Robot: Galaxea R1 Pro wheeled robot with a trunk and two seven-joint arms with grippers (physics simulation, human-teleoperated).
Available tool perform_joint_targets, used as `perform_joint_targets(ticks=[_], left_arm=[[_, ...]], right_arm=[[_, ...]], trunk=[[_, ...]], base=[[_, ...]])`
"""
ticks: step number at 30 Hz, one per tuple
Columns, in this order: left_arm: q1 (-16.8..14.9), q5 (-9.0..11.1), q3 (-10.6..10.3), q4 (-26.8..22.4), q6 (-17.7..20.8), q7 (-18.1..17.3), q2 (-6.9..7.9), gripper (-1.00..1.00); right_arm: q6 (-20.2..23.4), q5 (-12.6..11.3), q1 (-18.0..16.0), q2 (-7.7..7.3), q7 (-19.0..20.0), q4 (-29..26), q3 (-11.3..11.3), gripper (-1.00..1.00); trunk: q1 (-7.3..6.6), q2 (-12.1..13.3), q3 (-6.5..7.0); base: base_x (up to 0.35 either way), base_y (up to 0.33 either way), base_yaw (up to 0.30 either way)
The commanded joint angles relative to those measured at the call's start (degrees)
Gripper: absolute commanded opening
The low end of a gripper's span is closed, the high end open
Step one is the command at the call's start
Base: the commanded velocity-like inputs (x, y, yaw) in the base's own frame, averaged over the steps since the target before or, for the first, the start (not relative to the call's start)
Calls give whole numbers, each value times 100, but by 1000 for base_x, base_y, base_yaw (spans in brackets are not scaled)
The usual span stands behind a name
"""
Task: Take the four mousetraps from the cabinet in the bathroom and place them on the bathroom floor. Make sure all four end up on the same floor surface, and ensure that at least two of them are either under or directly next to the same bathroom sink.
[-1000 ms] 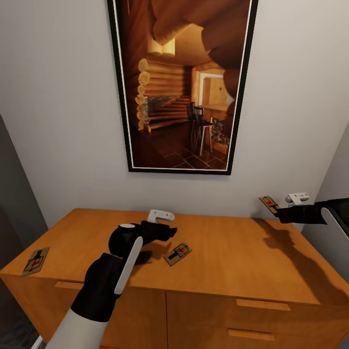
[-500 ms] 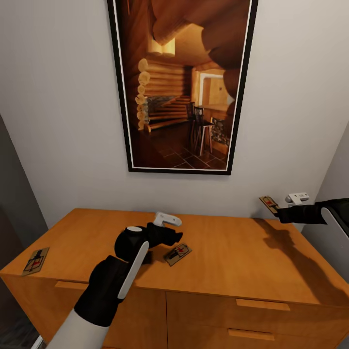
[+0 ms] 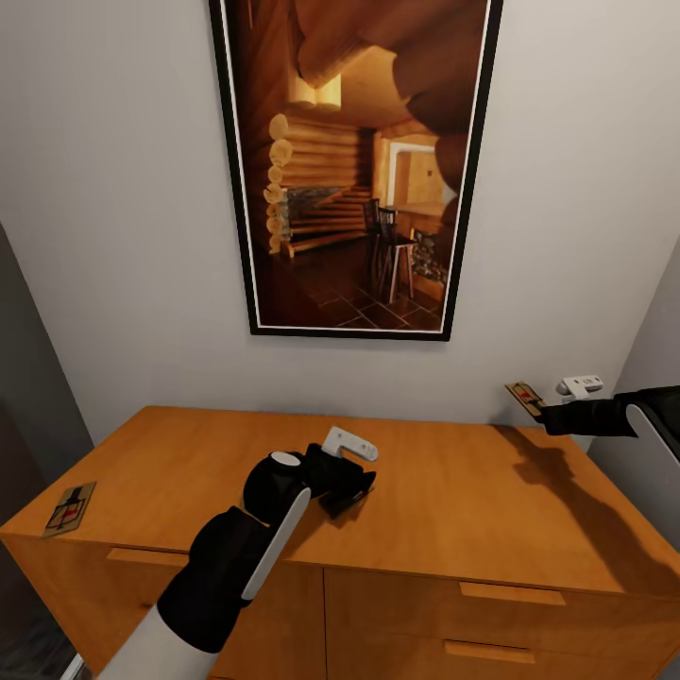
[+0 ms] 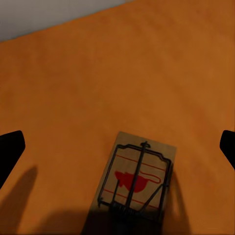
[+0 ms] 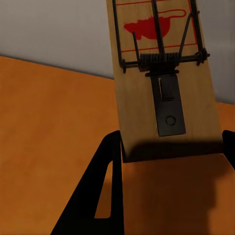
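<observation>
Head view: your left pincer (image 3: 351, 480) hung wide open over a mousetrap (image 4: 137, 180) at the cabinet's (image 3: 453, 510) centre; at three o'clock, your right pincer (image 3: 548, 404) gripped a second mousetrap (image 3: 523, 397).

wall (image 3: 113, 236): pale grey, being lit evenly | picture (image 3: 354, 161): black-framed cabin interior, being displayed centrally | cabinet (image 3: 453, 510): orange wood, drawers (image 3: 501, 628) being shown shut
</observation>
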Motion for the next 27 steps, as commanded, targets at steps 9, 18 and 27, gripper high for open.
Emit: perform_joint_targets(ticks=[9, 18, 27], left_arm=[[-5, -48, 20, -36, 178, -145, 215, 100], [-5, -78, 24, -59, 229, -272, 417, 100], [-45, -79, 35, -61, 235, -1181, 763, 100]], right_arm=[[13, 48, -7, 0, 49, -2, 8, -100], [13, 48, -7, 4, 47, -2, 35, -100], [13, 48, -7, 4, 42, -2, 53, -100]], trunk=[[0, -4, -7], [0, -4, -7], [0, -4, -7]], base=[[0, 0, 0], [0, 0, 0], [0, 0, 0]])
